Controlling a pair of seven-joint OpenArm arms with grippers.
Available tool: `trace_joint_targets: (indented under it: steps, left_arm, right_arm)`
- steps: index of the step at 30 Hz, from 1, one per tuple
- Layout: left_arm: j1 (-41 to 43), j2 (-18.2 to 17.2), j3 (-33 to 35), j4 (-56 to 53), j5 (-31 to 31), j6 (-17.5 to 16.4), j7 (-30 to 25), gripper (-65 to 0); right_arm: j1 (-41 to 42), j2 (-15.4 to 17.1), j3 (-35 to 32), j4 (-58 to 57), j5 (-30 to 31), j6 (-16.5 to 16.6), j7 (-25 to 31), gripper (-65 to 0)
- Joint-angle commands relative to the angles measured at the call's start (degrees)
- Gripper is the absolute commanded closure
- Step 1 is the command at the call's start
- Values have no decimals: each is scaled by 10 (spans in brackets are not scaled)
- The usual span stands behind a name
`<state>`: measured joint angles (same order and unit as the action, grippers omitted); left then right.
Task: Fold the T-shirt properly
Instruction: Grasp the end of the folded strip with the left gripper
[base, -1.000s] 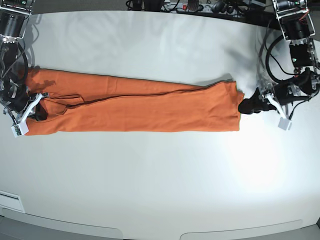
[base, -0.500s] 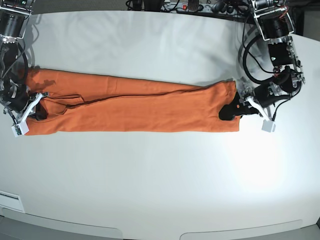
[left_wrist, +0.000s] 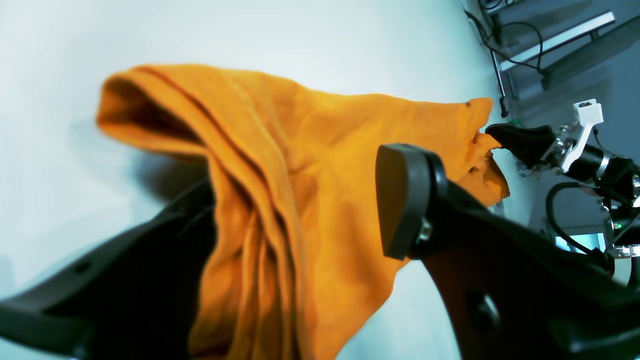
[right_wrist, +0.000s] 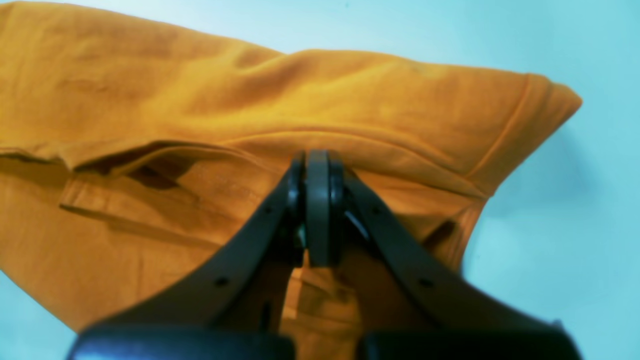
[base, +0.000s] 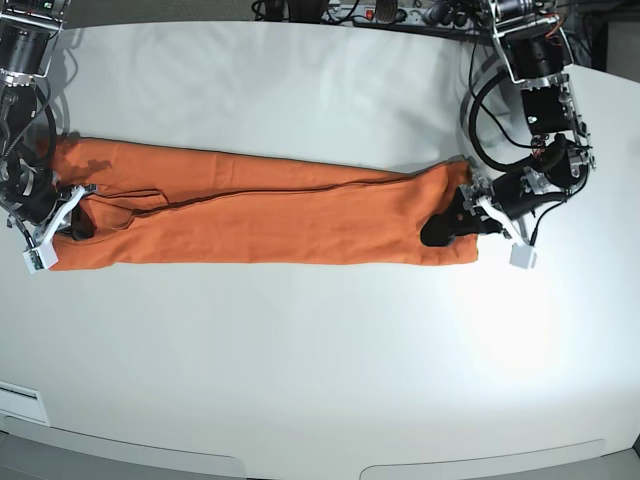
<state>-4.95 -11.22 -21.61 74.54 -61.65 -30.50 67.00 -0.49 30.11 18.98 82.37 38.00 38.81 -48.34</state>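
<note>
The orange T-shirt (base: 260, 215) lies folded into a long narrow strip across the white table (base: 300, 360). My left gripper (base: 442, 228) is over the strip's right end. In the left wrist view its fingers stand apart with bunched cloth (left_wrist: 280, 200) between them, so my left gripper (left_wrist: 300, 210) is open. My right gripper (base: 72, 222) is at the strip's left end. In the right wrist view my right gripper (right_wrist: 317, 210) has its fingertips pressed together on a fold of the shirt (right_wrist: 350, 110).
Cables and a power strip (base: 380, 12) run along the table's back edge. A white label (base: 20, 405) sits at the front left. The right arm (left_wrist: 575, 150) shows far off in the left wrist view, at the shirt's other end.
My left gripper has moved left, from just off the shirt's right end to over that end, which now sits between its fingers. The right gripper has not moved.
</note>
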Motion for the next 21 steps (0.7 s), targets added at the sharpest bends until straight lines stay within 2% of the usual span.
trace_joint_targets:
  steps: [1,2,5,6,9,15,21]
  left_arm:
    - [2,6,9,-2,2,14,20,-312]
    - [1,6,12,-2,2,14,20,-252]
    - [1,6,14,-2,12,14,18,-18]
    - [0,6,13,-2,14,15,18,0]
    - [0,6,13,-2,14,15,18,0]
    - [-7,5,13,-2,14,15,18,0]
    - [-23,2,13,-1,-1,14,23,0]
  right_arm:
    - [9,13,5,9,10,2,8,0]
    - [9,13,5,9,10,2,8,0]
    - [8,13,5,9,10,2,7,0]
    - [5,13,5,9,10,2,7,0]
    - [-5,11,5,9,4,7,8,0]
    - [-40,2,5,7,-69,-9,73,0]
    - [-60,-3,5,7,-70,-1,74,0]
